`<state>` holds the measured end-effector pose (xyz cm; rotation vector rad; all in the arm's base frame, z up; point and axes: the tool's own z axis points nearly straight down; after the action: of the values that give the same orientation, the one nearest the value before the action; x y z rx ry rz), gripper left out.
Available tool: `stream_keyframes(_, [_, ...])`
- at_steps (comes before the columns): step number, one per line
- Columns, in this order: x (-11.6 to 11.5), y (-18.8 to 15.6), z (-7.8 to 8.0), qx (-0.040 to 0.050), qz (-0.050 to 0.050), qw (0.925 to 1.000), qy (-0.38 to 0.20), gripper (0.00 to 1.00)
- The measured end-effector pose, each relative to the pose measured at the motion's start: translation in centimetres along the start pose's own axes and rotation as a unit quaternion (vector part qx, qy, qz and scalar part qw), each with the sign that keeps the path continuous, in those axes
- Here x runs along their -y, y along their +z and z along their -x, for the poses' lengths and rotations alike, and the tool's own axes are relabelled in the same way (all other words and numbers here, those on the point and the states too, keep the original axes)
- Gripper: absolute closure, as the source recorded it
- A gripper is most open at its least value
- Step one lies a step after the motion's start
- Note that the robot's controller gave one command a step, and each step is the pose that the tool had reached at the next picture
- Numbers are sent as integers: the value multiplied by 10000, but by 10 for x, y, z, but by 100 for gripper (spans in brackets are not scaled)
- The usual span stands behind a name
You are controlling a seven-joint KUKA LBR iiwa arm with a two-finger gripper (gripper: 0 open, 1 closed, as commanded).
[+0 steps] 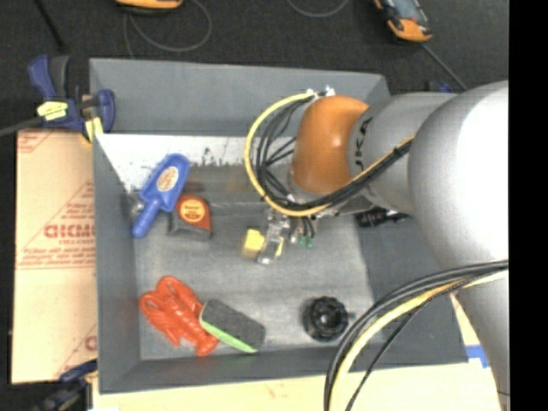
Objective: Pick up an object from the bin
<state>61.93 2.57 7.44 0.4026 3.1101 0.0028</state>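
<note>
My gripper (274,243) hangs low over the middle of the bin, under the orange wrist cover. A small yellow block (252,243) lies right beside it on its left, touching or nearly touching it. A tiny green piece (306,241) sits just to the gripper's right. Further left lies an orange and black tape measure (193,213).
A blue paddle-shaped brush (161,192) lies at the bin's left wall by the tape measure. Along the front are a red-orange claw-shaped toy (174,312), a dark sponge with a green edge (231,324) and a black round knob (324,317). The arm and its cables cover the right side.
</note>
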Motion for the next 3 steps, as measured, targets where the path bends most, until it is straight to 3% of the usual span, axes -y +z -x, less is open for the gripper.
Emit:
stream_keyframes(1, [0,0,0,0,-1,10000,-3,100])
stream_keyframes(2, [-6,-125,-3,-4,-8,10000,-5,100])
stream_keyframes(3, [-5,-124,-3,-9,-12,10000,-9,100])
